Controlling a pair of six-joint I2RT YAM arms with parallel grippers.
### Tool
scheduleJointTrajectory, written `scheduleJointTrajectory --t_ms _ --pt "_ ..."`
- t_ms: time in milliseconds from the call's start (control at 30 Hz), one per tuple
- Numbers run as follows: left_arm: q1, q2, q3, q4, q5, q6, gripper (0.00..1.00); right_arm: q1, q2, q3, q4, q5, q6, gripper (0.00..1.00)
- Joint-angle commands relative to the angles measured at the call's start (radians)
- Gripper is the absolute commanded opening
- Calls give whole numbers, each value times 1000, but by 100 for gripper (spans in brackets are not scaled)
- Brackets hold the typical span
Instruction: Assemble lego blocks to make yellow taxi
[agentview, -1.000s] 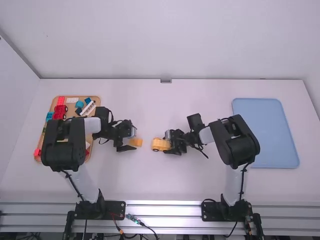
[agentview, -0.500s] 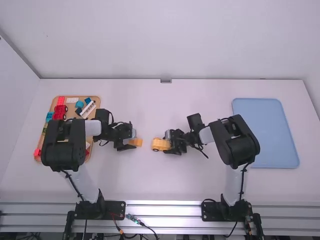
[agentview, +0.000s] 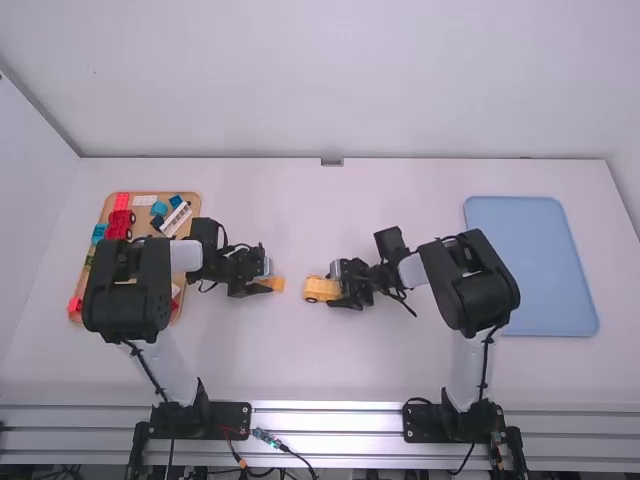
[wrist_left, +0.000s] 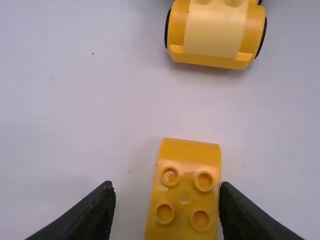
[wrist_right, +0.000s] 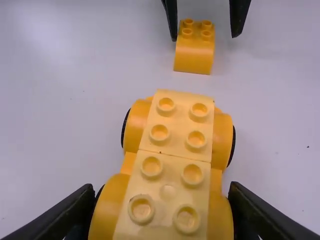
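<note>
Taxi body, yellow with paler studded pieces along its top and black-edged wheels, lies studs up near the table's middle. Right gripper: clasped across one end of it. Left gripper: fingers parted astride a loose yellow brick, one close by its side, the other apart; the brick's curved end faces the taxi body. Both arms point inward, low over the table. Open surface separates brick from taxi body and extends toward the near and far edges.
</note>
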Motion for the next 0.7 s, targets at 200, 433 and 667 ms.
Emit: scheduleJointTrajectory --t_ms 200,433,667 --pt "-5 11 -16 -28 11 -4 47 -1 16 19 -3 -7 2 69" --pt "-5 11 -16 -35 5 -4 48 -1 16 19 -2 -6 6 68" --pt "-5 11 -32 -19 -12 -4 40 -1 16 19 -3 -6 6 68"
